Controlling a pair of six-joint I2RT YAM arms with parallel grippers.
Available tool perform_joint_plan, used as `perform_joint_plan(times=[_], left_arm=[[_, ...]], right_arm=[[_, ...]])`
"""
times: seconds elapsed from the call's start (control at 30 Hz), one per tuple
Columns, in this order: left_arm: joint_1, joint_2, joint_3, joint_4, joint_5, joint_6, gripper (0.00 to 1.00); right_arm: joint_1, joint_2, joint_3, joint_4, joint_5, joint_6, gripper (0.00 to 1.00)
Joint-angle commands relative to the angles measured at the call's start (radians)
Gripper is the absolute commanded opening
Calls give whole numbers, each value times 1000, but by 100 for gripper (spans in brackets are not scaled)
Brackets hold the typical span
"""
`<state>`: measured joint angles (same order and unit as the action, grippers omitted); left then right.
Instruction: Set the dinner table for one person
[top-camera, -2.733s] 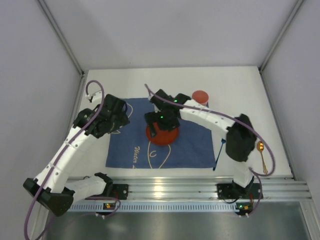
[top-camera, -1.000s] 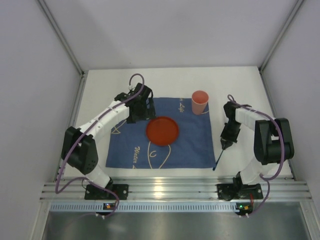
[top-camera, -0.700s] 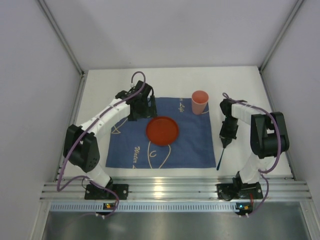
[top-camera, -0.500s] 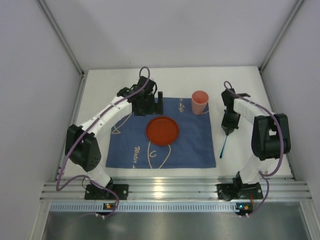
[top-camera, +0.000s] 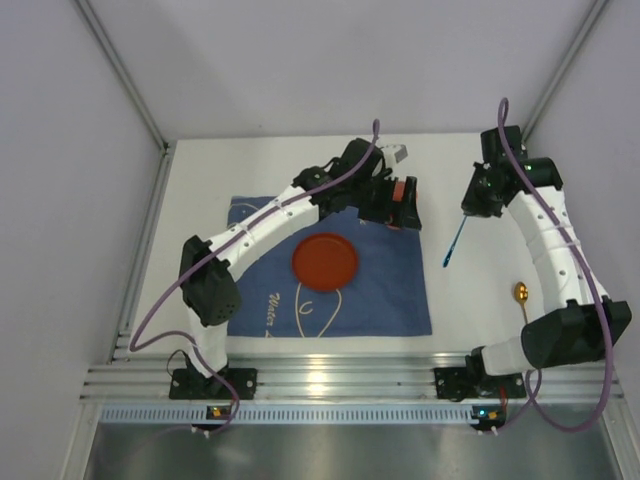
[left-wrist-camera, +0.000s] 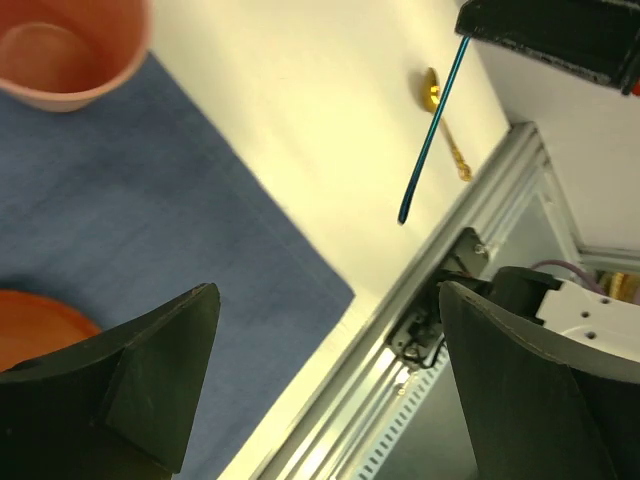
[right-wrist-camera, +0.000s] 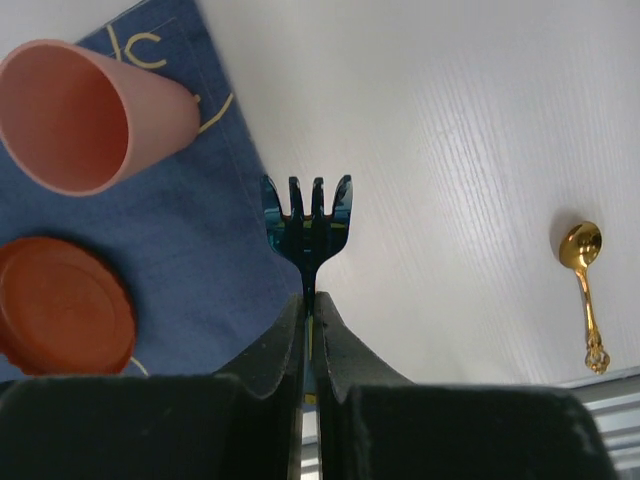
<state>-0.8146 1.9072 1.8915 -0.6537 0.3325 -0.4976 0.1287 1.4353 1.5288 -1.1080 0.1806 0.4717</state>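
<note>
Right gripper (right-wrist-camera: 311, 302) — jaws pinched tight on the handle of the blue fork (right-wrist-camera: 307, 215), with the tines pointing away from the wrist. In the top view the fork hung slanted from this gripper over bare dinner table (top-camera: 480, 290), just right of the blue cloth (top-camera: 370, 290) and toward the far side. I could not tell whether the tines touched the surface.

Left gripper (left-wrist-camera: 325, 300) — fingers spread wide, nothing between them. The left arm reached across the cloth to its far right corner, with the gripper above the pink cup (left-wrist-camera: 55, 50) (in the top view the wrist hid most of the cup). The left wrist view showed the cup upright, mouth up, on that corner of the cloth and outside the gap between the fingers.

The red plate (top-camera: 324, 262) lay flat near the middle of the cloth, to the near left of the cup and apart from it. The gold spoon (top-camera: 522, 297) lay on bare table right of the cloth, well apart from it, bowl toward the far side.

The dinner table itself was white and matte. It carried the cloth at its centre and had the aluminium rail (top-camera: 330, 375) along its near edge, where both arm bases sat.
</note>
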Motion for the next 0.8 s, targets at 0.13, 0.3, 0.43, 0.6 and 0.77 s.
perform_joint_plan(times=[0.13, 0.3, 0.43, 0.6, 0.77], left_arm=[[-56, 41, 9, 218, 210, -130, 95], [-101, 61, -20, 291, 211, -174, 94], [-138, 79, -32, 330, 215, -202, 91], [-182, 98, -29, 328, 180, -205, 86], [-199, 105, -26, 321, 137, -210, 75]], right_arm=[[6, -102, 71, -119, -141, 7, 0], [5, -147, 47, -134, -167, -15, 0], [5, -180, 31, -139, -214, -16, 0], [5, -193, 67, -171, -248, -31, 0], [5, -202, 109, -204, -288, -38, 0]])
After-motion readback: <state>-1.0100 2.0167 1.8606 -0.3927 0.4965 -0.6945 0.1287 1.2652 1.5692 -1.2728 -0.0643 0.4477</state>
